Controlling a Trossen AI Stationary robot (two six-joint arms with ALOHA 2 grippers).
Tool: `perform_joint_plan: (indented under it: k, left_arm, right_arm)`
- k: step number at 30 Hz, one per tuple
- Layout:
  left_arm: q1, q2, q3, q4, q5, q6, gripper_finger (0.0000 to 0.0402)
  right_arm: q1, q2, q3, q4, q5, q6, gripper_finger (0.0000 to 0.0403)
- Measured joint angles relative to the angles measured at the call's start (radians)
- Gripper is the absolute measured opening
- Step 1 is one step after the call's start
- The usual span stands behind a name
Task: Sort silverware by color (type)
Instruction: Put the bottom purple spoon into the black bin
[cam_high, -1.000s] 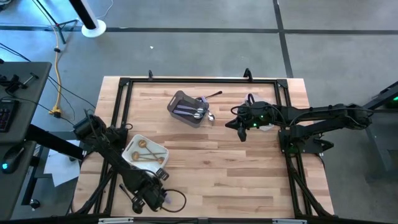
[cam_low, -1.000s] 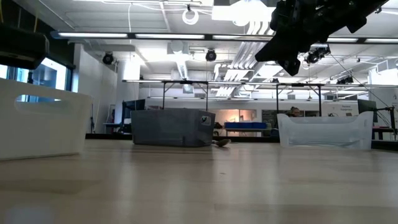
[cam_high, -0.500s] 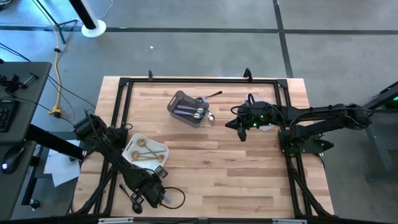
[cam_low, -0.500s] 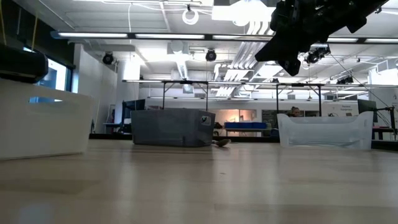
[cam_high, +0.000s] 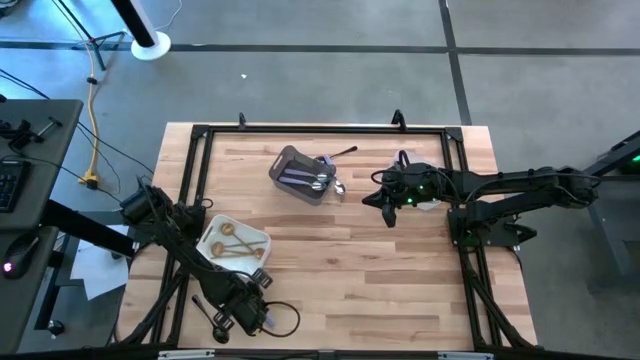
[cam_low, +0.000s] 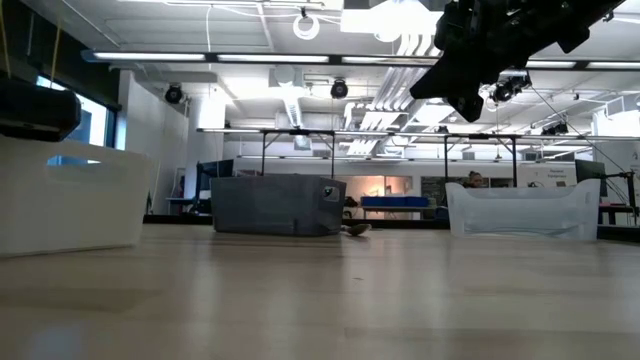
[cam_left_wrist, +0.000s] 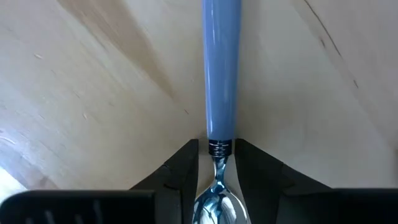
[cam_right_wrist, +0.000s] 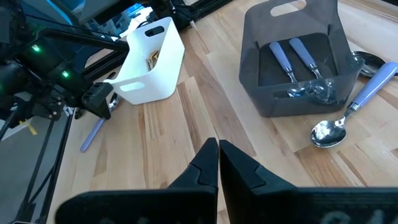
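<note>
**Left gripper straddles a lilac-handled spoon at the table's near left edge**

In the high view the left gripper is a dark tangle low over the near left edge, and what it is at cannot be made out there; its wrist view settles it: the fingers stand either side of the neck of a spoon, not yet closed on it, its bowl cut off at the picture's edge, its lilac handle lying over bare wood; the white tray beside that arm holds gold pieces; the grey bin at the far middle holds lilac-handled pieces, and another spoon lies just outside it; the right gripper, fingers pressed together and empty, hangs above the table right of the bin; the wide middle and near right of the table lie open.
</note>
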Motion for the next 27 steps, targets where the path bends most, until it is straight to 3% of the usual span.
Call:
perform_joint_plan:
  k: [8,17,27]
  left_arm:
    - [0.004,0.0,0.0,-0.001,0.028,0.012,0.0089]
    - [0.007,0.0,0.0,-0.001,0.041,0.024,0.0012]
    - [0.007,0.0,0.03,-0.006,0.04,0.025,0.0011]
  right_arm:
    - [0.0,0.0,0.0,0.0,0.0,0.0,0.0]
    - [0.0,0.0,0.0,0.0,0.0,0.0,0.0]
    - [0.0,0.0,0.0,0.0,0.0,0.0,0.0]
